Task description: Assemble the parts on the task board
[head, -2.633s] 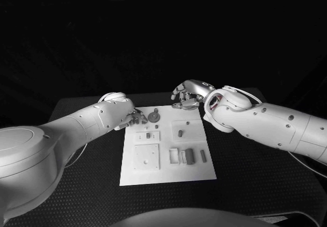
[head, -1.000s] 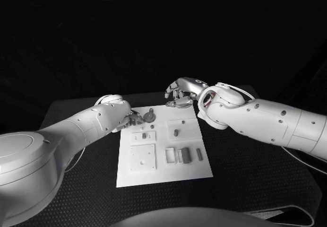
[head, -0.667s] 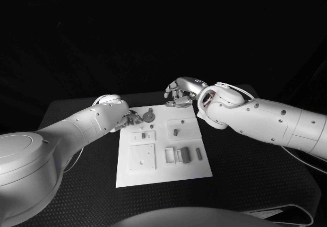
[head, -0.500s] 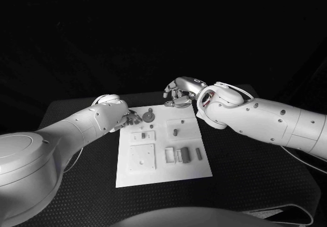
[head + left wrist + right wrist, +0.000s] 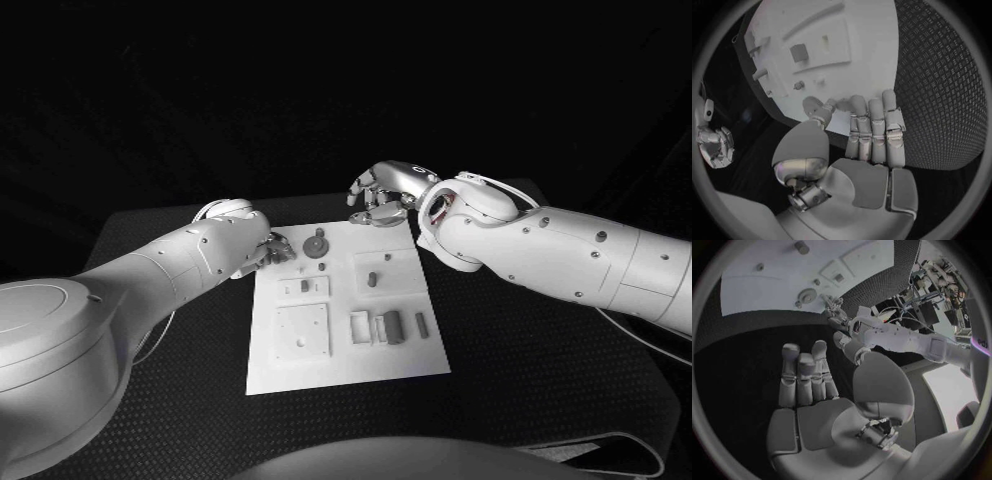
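White task board (image 5: 346, 340) lying mid table (image 5: 548, 380), small grey parts (image 5: 387, 327) resting on it. Left hand (image 5: 274, 250) at board's far left corner, right hand (image 5: 384, 198) beyond far edge, both empty, fingers loosely apart. Risk: nudging round part (image 5: 316, 243) aside.

From my remote station: a black table (image 5: 534, 370) with a textured mat surface carries the white task board (image 5: 346, 355), lying flat at its middle, running toward the far edge.
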